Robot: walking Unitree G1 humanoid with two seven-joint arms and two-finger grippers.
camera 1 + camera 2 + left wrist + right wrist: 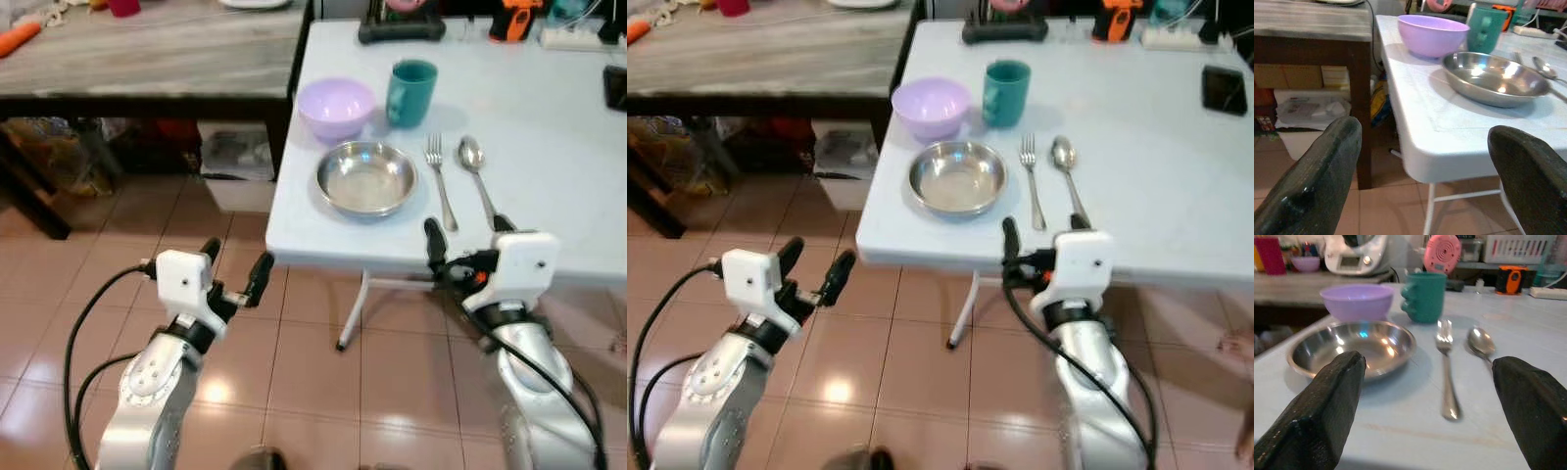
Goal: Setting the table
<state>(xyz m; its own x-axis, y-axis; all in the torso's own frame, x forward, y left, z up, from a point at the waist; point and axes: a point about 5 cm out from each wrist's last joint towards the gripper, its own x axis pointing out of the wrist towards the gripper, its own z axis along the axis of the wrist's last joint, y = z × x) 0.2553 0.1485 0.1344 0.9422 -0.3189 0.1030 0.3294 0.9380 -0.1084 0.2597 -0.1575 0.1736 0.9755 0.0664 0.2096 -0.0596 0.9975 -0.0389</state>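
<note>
White folding table (549, 196) with one place setting near its front left corner. Steel plate (367, 177) in the middle of the setting; lilac bowl (336, 108) at its 11 o'clock, just beside the rim; teal mug (410, 93) at its 1 o'clock, just beside the bowl. Fork (440, 179) at the plate's 3 o'clock, tines pointing away from the robot; spoon (477, 173) next out, parallel to the fork, near but apart.

Right gripper (465, 235) sits at the table's front edge, at 6 o'clock from the fork and spoon handles, fingers spread wide, nothing between them. Right wrist view looks straight along the tabletop at fork and spoon between the two black fingers (1322, 416).

Left gripper (235, 266) hangs off the table's left front corner over the tiled floor (313, 372), at 7 o'clock from the plate, fingers also apart and empty. Left wrist view shows the table edge, plate and bowl ahead.

Step, by my read: setting looks laid out, both claws free, so likely finished or between items. Next move, if any: right gripper is lined up on the cutlery, so a nudge or re-grasp of fork or spoon would need a low flat approach, pinch on the thin handle. Dark wooden table (147, 49) at 10 o'clock holds other stuff, too small to tell.
</note>
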